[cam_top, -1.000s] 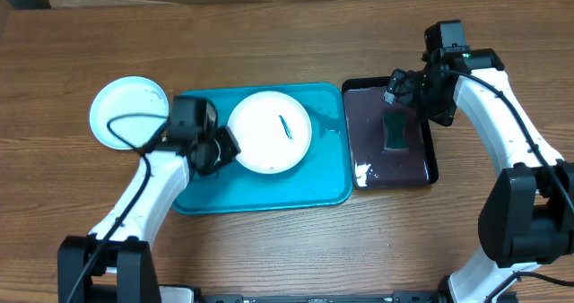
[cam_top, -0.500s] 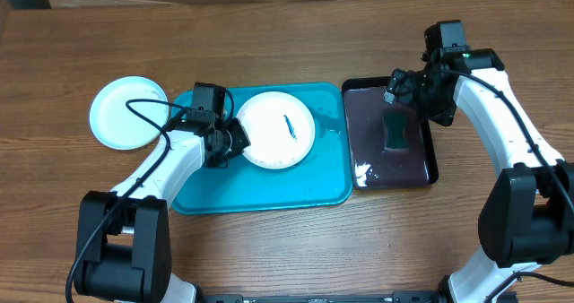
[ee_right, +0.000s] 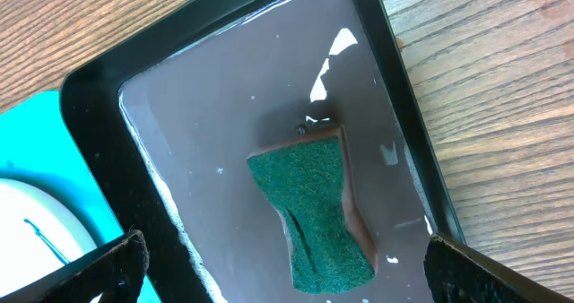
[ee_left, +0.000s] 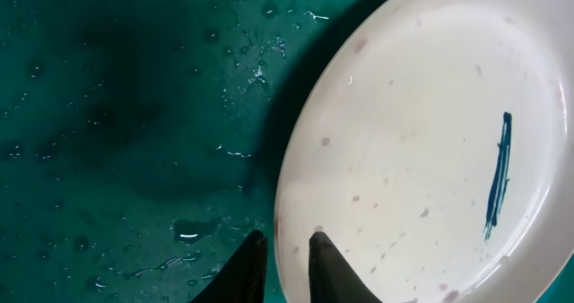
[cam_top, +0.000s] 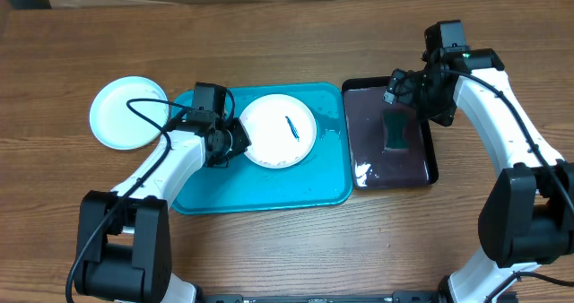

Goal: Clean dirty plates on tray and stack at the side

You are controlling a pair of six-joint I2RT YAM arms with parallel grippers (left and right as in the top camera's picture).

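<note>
The white plate [cam_top: 278, 130] shows smaller from overhead than a second ago and sits a touch further toward the right end of the turquoise tray [cam_top: 269, 191]. I judge that it has been lowered flat onto the tray's wet floor. The left arm's elbow has swung in toward the bench's middle.

The left claw [ee_left: 285, 237] stands astride the plate's left rim, one finger over the plate and one outside it, with only a narrow gap. It is not pinching the rim but has just let go. The right claw [ee_right: 285, 245] hangs spread wide and empty over the green sponge [ee_right: 312, 215] in the black tray [ee_right: 99, 97].

For the task, this plate now lies in the far half of the tray, face up and ready for scrubbing, but it is not yet clean. The dark teal smear [ee_left: 498, 176] is on it. A pale plate [cam_top: 130, 113] lies on the bench off the tray's left end.

The round plate has no long axis of its own. Its smear is a short streak running roughly from the bench's far edge toward the near edge, leaning slightly right as it comes nearer. The tray's long axis runs left to right along the bench.
</note>
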